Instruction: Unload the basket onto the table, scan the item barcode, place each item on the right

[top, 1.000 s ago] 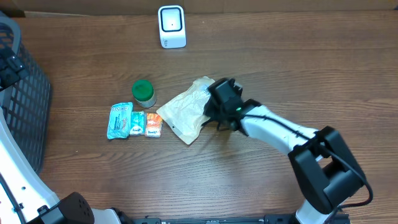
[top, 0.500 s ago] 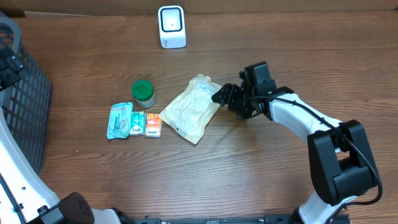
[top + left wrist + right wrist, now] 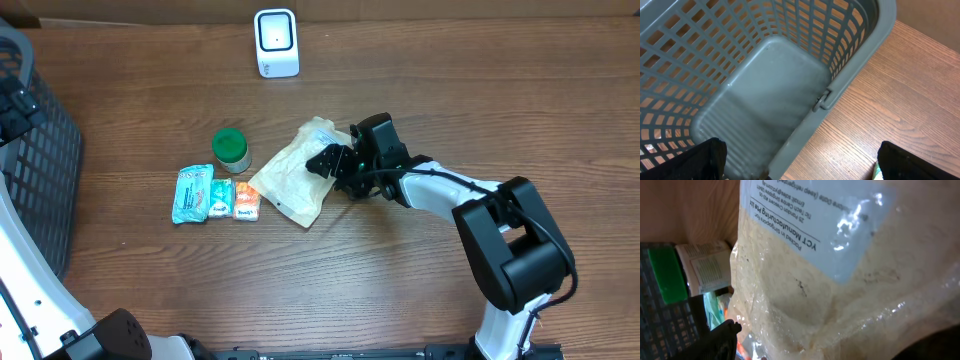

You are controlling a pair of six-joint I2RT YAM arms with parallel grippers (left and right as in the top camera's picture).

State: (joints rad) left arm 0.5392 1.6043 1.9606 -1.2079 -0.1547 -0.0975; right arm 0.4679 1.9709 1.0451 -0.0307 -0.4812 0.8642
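Right gripper (image 3: 330, 160) stood spread wide over the clear bag (image 3: 292, 180).
The bag lay flat on the table (image 3: 400, 290), nearer than the scanner (image 3: 276, 43) and slightly right of it; whether the fingers touched it, I couldn't tell. Far left of the scanner, the left gripper (image 3: 805, 160) hung released above the basket (image 3: 850, 75).

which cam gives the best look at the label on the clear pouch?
Right wrist: the label fills the top of the frame, print legible. Overhead shows the whole pouch small, the right claw over its label end. Left wrist shows only the basket and table.
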